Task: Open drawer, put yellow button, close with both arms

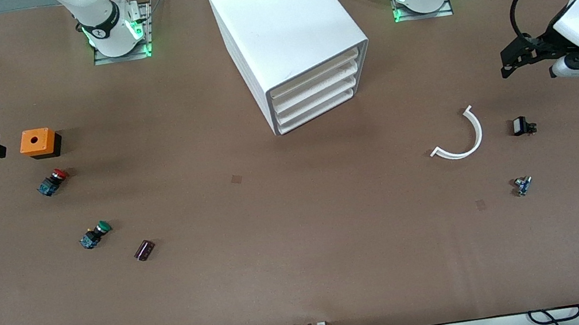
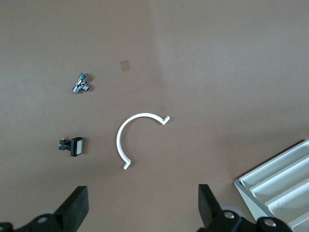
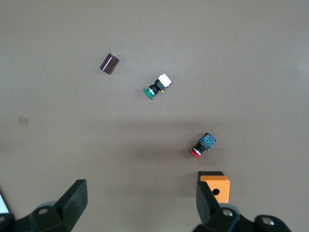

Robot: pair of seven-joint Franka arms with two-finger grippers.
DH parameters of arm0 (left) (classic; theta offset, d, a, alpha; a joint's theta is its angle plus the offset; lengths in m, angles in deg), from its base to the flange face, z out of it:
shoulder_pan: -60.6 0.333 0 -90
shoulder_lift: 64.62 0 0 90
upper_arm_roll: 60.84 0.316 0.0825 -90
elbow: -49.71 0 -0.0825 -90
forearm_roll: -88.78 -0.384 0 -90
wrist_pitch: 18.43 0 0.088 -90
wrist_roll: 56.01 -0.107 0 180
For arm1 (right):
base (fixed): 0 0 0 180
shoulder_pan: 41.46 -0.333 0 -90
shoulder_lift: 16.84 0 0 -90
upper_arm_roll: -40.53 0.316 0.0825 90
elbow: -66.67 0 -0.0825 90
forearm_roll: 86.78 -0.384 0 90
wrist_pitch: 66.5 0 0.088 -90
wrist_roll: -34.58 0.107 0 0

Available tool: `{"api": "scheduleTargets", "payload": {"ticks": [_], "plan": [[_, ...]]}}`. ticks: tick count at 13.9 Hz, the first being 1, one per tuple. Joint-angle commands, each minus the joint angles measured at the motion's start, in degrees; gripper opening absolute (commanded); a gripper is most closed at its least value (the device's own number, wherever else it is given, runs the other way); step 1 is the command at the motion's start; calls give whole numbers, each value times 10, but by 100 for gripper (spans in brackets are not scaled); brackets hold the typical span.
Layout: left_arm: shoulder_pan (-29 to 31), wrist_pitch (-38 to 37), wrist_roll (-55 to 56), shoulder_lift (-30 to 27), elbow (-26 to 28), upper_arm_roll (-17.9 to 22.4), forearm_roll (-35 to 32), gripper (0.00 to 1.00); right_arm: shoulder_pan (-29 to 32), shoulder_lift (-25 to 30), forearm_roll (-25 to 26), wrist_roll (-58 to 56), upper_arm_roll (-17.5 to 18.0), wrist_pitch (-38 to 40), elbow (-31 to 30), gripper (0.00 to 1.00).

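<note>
An orange box (image 1: 37, 142) with a hole on top sits toward the right arm's end of the table (image 1: 281, 257). A red-capped button (image 1: 52, 182) lies just nearer the front camera, then a green-capped one (image 1: 95, 234), with a small dark purple can (image 1: 144, 250) beside it. Toward the left arm's end lie a white curved piece (image 1: 460, 138), a small black part (image 1: 522, 126) and a tiny metal part (image 1: 523, 186)

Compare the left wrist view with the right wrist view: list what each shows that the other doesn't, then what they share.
Left wrist only: the white curved strip, a small black part with a white face, a small metal part, and a corner of the drawer unit.

Right wrist only: the orange box, the red button, the green button, and a dark cylinder.

Shared: the brown table, and an open hand at the frame edge, left hand, right hand.
</note>
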Motion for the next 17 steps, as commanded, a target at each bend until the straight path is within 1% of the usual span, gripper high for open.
{"api": "scheduleTargets", "payload": {"ticks": [1,4,5,6,17], "plan": [[-1,-4,12,-10,5,-4,-11,100,-6,0,6,-4,-3,2,4,100],[-1,-7,21,-11,6,-5,-11,100,-15,0,6,-4,-8,1,4,100],[0,-8,21,-11,6,-4,-11,100,-28,-1,7,-4,-24,1,4,100],[0,-8,21,-11,5,-4,-11,100,-33,-1,9,-4,-30,1,3,100],[0,-11,17,-10,5,-4,-11,100,-32,-6,10,-5,-31,0,5,100]]}}
